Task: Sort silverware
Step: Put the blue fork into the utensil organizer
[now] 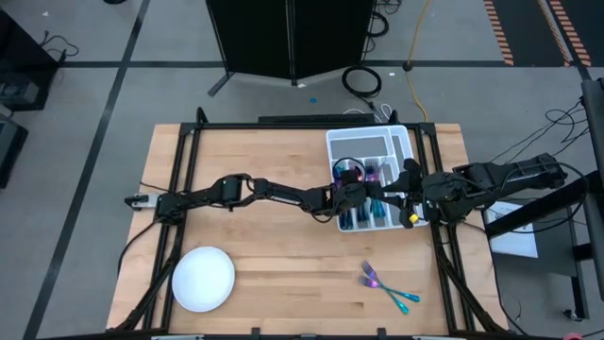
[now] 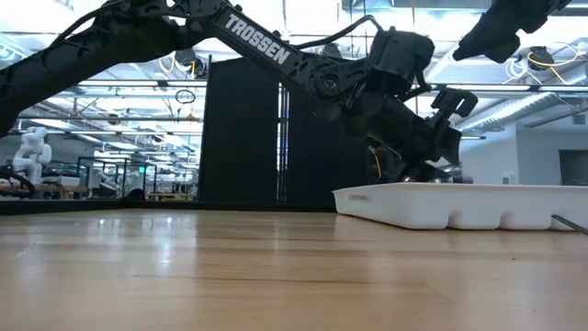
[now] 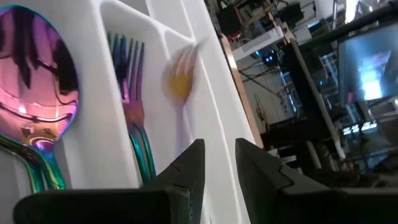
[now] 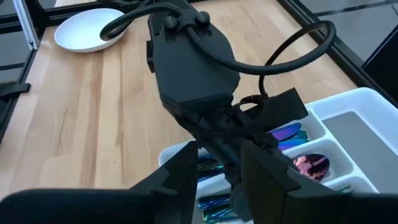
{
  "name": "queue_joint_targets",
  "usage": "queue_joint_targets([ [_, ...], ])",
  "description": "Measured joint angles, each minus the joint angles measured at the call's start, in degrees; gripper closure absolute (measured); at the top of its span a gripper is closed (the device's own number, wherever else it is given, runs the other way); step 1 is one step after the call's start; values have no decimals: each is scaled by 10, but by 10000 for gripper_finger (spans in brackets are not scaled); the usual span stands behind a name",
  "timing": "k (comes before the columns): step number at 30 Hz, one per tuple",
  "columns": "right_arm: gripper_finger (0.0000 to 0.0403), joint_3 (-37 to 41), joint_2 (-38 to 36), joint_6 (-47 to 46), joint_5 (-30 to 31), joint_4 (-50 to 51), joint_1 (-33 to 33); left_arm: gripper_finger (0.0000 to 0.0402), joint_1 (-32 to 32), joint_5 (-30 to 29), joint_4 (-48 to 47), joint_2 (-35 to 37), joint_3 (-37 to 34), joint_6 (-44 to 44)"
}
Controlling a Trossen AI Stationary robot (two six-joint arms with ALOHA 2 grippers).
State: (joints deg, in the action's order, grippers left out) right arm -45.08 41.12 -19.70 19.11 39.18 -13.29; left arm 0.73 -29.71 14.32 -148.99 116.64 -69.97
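Where the low view catches the left arm's upper link, we read "TROSSEN" in white. That arm reaches across the table [image 1: 264, 246], its left gripper [image 1: 351, 194] over the white tray [image 1: 396, 134], fingers [image 3: 186, 174] narrowly apart, holding nothing. Silverware [image 3: 37, 81] lies in compartments just beyond them. Right gripper [image 1: 408, 179] hovers alongside, narrow gap; two loose pieces [image 1: 387, 288] lie well apart from both.

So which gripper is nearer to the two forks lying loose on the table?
Left, though narrowly. The right gripper is over the tray's middle, higher above the table in the low view; the left gripper sits over the tray's middle compartments, lower down.
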Motion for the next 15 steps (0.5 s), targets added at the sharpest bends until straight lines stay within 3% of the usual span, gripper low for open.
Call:
queue_joint_targets([
  [11,298,0,0,-22,-28,5,0,313,10,12,-7,0,0,40],
  [15,298,0,0,-58,-28,29,0,313,15,34,1,15,0,122],
])
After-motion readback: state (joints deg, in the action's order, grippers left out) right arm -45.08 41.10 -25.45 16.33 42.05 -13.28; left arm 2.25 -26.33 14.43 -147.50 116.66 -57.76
